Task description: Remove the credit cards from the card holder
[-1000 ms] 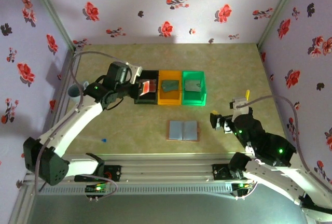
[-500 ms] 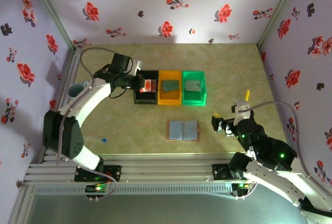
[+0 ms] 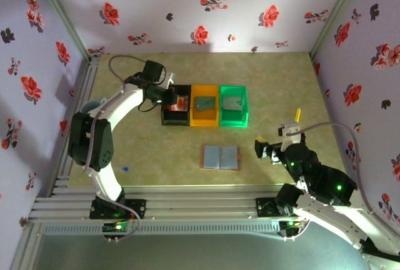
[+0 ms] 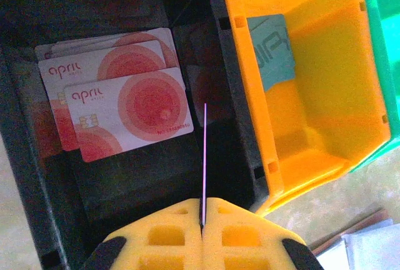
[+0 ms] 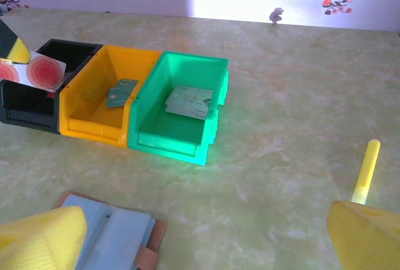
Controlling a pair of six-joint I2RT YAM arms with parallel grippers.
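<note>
Overview from above: finds left pincer (image 3: pixel 170 100) pressed together on a held card (image 3: pixel 181 102), hovering over black bin (image 3: pixel 175 119). Puts orange bin (image 3: pixel 205 119) and green bin (image 3: pixel 234 120) in a row on that pincer's right. Finds right pincer (image 3: pixel 265 147) spread wide and holding nothing, well apart from the bins, with card holder (image 3: pixel 220 157) lying open, blue-grey inside up, just to its left.

From left wrist: looks past yellow fingers (image 4: pixel 156 242) shut tight on held card (image 4: pixel 204 151), seen edge-on as a thin line straight ahead of the tips. Shows three credit cards (image 4: pixel 119 120) fanned flat on the floor of black bin (image 4: pixel 156 182), ahead and left of the pincer; orange bin (image 4: pixel 312 126) with a teal card (image 4: pixel 272 51) ahead and right; a corner of card holder (image 4: pixel 369 245) low at the right.

From right wrist: frames right pincer (image 5: pixel 206 217) gaping, nothing between its jaws. Catches card holder (image 5: pixel 106 229) close ahead of the left finger, the three bins farther ahead, left pincer's tip (image 5: pixel 14 45) with held card (image 5: pixel 44 71) over black bin (image 5: pixel 28 104) far to the left.
</note>
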